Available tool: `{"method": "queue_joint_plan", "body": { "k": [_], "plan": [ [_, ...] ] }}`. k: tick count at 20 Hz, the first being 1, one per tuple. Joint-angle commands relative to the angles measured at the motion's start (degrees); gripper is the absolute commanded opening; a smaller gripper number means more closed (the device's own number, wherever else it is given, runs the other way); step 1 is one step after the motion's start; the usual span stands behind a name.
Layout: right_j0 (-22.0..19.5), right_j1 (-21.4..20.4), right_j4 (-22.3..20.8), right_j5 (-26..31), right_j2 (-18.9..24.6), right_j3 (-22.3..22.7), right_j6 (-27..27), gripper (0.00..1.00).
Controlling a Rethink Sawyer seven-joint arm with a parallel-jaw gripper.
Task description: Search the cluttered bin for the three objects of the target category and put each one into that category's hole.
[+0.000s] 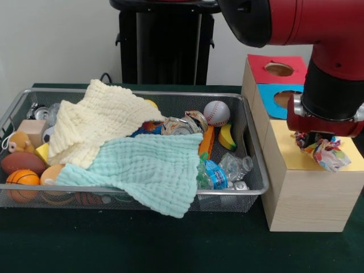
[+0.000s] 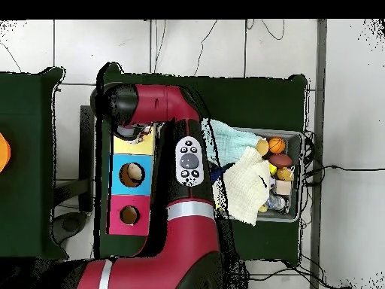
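Hand [image 1: 316,143] clamps a crumpled, multicoloured foil wrapper [image 1: 326,153] just above the yellow-topped wooden box [image 1: 307,193], beside the wire mesh bin [image 1: 250,170]. Risk, I judge: released off the hole, the light wrapper lands on the lid or slides off.

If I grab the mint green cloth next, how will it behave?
Probably floppy: the mint green cloth already sags over the wire bin's front rim. Likely light, but lifting it may drag the plastic bottle beside it.
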Motion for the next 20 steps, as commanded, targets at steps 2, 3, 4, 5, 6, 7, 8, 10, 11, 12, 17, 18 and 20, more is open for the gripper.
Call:
{"method": "queue_joint_plan", "body": {
  "k": [2,3,4,5,6,7,8,10,11,12,17,18,20],
  "plan": [
    [-2.5,13.5,-4.8,-10.2,1.5,-5.0,2.1,0.0],
    [-2.6,14.2,-4.8,-11.4,1.5,-5.1,2.7,0.0],
    [-2.6,15.0,-4.7,-12.6,1.4,-5.1,3.3,0.0],
    [-2.6,15.4,-4.9,-13.7,1.2,-5.1,3.8,0.0],
    [-2.5,15.5,-5.0,-14.0,1.0,-5.0,4.1,0.0],
    [-2.5,15.6,-5.0,-14.3,1.0,-4.8,4.3,0.0],
    [-2.3,15.5,-5.2,-15.1,0.7,-4.4,4.8,0.0],
    [-2.3,15.6,-5.1,-16.1,0.8,-3.8,4.8,0.0],
    [-2.3,15.6,-5.1,-16.3,0.7,-3.8,4.7,0.0],
    [-2.3,15.5,-5.3,-16.5,0.7,-3.5,4.7,0.0],
    [-2.0,14.3,-5.7,-15.7,0.2,-2.6,4.5,0.0],
    [-1.9,14.0,-5.8,-15.2,0.0,-2.4,4.5,0.0],
    [-1.7,13.4,-6.1,-14.6,-0.5,-2.3,4.6,0.0]
  ]
}}
